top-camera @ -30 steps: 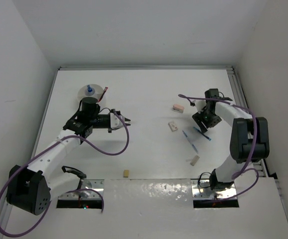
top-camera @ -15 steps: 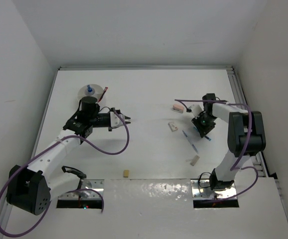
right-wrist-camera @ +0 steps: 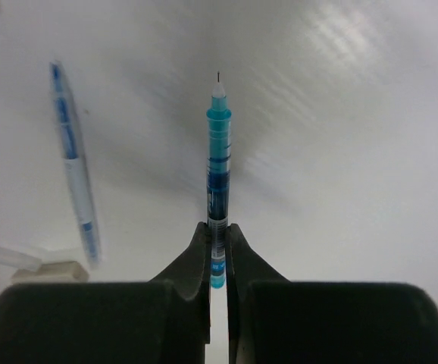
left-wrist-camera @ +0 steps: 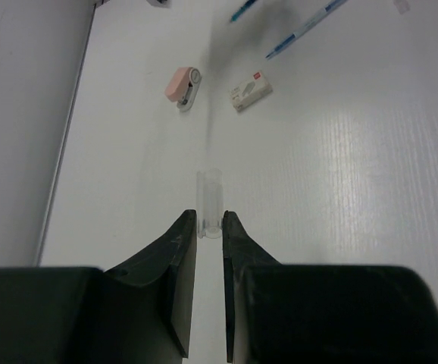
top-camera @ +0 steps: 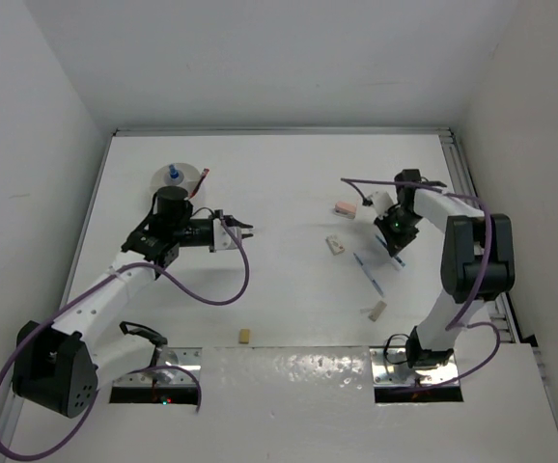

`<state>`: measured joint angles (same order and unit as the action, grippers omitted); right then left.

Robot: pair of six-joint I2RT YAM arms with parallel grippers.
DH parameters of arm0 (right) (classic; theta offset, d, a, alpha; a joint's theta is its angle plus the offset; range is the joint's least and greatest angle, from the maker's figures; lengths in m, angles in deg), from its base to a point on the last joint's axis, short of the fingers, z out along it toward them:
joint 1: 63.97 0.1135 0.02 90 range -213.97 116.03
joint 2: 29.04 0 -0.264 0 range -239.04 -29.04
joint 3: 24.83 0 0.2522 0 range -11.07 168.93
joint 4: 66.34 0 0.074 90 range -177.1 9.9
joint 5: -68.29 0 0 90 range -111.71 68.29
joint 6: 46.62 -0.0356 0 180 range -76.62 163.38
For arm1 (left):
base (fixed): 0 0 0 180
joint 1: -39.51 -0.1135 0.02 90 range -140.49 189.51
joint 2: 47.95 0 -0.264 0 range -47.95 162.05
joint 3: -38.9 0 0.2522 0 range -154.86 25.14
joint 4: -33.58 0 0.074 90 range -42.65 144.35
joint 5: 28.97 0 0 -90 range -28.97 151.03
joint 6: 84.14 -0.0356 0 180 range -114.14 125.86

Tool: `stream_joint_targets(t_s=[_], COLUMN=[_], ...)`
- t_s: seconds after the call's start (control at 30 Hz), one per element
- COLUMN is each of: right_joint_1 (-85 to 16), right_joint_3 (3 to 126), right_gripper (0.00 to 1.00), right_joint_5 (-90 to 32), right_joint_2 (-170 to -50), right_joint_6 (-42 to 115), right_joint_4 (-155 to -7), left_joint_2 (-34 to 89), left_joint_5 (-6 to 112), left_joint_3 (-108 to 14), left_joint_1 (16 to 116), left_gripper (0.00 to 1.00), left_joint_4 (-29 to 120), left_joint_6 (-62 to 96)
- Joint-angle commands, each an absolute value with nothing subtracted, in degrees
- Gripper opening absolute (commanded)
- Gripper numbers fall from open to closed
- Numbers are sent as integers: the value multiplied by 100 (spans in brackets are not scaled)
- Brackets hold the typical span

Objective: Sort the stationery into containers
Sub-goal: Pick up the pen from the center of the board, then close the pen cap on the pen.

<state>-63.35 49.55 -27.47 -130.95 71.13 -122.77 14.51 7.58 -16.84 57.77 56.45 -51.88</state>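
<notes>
Right pincer (right-wrist-camera: 217, 227): clamped on slim teal plastic pen (right-wrist-camera: 218, 152), bare white tabletop (right-wrist-camera: 340, 114) ahead. Left pincer (left-wrist-camera: 209, 224): nipping clear plastic pen cap (left-wrist-camera: 208, 193), table edge (left-wrist-camera: 66, 144) off to left.

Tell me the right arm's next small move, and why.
Probably a short, straight lift. The right pincer is closed on the blue pen near its back end. A second pen lies close beside it, and the white bowl sits far across the table. Raising the pen first should avoid dragging it or nudging its neighbour.
</notes>
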Motion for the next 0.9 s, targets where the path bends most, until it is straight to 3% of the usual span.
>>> stream_joint_targets(t_s=[0.0,0.27,0.43,0.87], right_joint_1=[-6187,-4799,-3789,-2970], right_joint_3=[5712,5844,6328,7058], right_gripper=[0,0,0,0], right_joint_5=[-3470,-5808,-5986,-6047], right_joint_2=[-12259,-11746,-11992,-12519], right_joint_6=[6747,6754,6887,6913], right_joint_4=[-12781,-13335,-13959,-13696], left_joint_2=[1235,1665,1665,1657], left_joint_5=[505,777,725,478], left_joint_3=[-1977,-2601,-2505,-2469], left_joint_1=[5709,5613,5595,5647], left_gripper=[0,0,0,0], left_joint_4=[6015,8029,8233,8584], left_joint_6=[-6626,-10433,-11005,-11613])
